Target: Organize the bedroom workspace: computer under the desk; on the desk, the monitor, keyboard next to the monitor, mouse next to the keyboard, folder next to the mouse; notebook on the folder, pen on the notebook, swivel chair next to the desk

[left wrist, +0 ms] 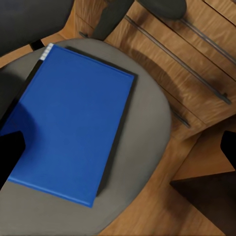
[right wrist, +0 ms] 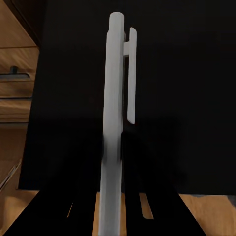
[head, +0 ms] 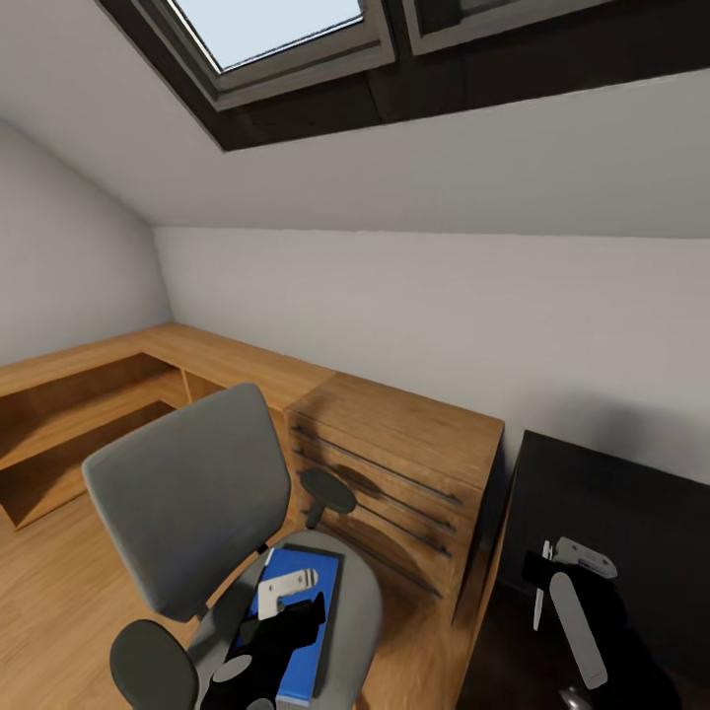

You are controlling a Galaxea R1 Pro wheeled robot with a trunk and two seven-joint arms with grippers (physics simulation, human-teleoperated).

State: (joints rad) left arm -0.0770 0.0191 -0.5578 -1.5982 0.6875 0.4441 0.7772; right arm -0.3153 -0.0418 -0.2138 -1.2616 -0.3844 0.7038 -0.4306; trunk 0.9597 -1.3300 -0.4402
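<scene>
On the seat of the grey upholstered swivel chair [head: 187, 498] lies the flat bright blue rectangular folder [left wrist: 69, 125], squarely on the cushion with its dark spine edge away from the wooden drawers, and the left gripper [head: 281, 602] hovers right over it, dark fingers parted wide with nothing between them. Over on the right, the right gripper [right wrist: 110, 211] is clamped on a slim pale grey pen [right wrist: 114, 113] with a clip near its top, the barrel standing out straight between the fingers above the glossy black top of the desk [head: 611, 493]. That folder looks light, thin and fairly stiff, smooth-faced, so likely slick under the pads; my judgement is it will slide rather than lift if pressed flat. The best hold is probably an edge, where it overhangs the soft cushion least tightly — the long edge by the spine or a near corner, with one finger worked under it as the cushion gives. The seat is matte woven fabric, rounded at the rim; the black armrests are oval pads. Beside the chair stands a warm-toned wooden drawer chest [head: 394, 463] with long thin metal bar handles, grain plainly visible, and a low light-wood shelf unit [head: 89, 404] runs along the white wall under the sloped ceiling. The floor is matching wood plank. The pen is light and rigid, a slip risk if the grip loosens.
</scene>
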